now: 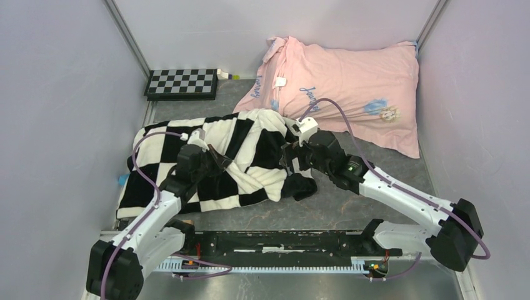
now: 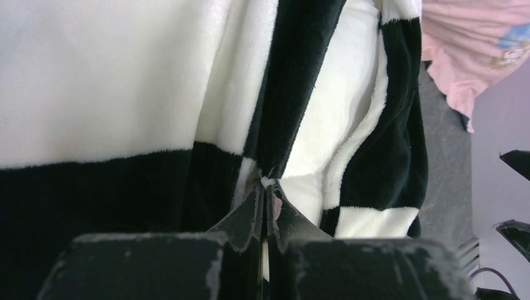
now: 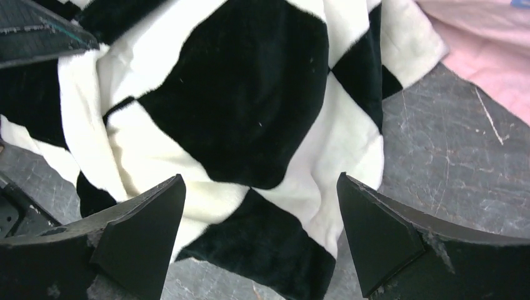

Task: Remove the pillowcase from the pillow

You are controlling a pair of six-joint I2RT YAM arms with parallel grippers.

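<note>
The black-and-white checkered pillowcase lies bunched across the middle of the grey table. The white quilted pillow is hidden; I cannot see it inside the fabric. My left gripper rests on the pillowcase's middle. In the left wrist view it is shut on a pinched fold of the pillowcase. My right gripper is at the pillowcase's right end. In the right wrist view it is open, its fingers spread on either side of the fabric's lower edge, holding nothing.
A big pink pillow with blue script lies at the back right, just behind the right arm. A small rigid checkerboard plate lies flat at the back left. Grey walls close in on three sides. Bare grey tabletop shows in front.
</note>
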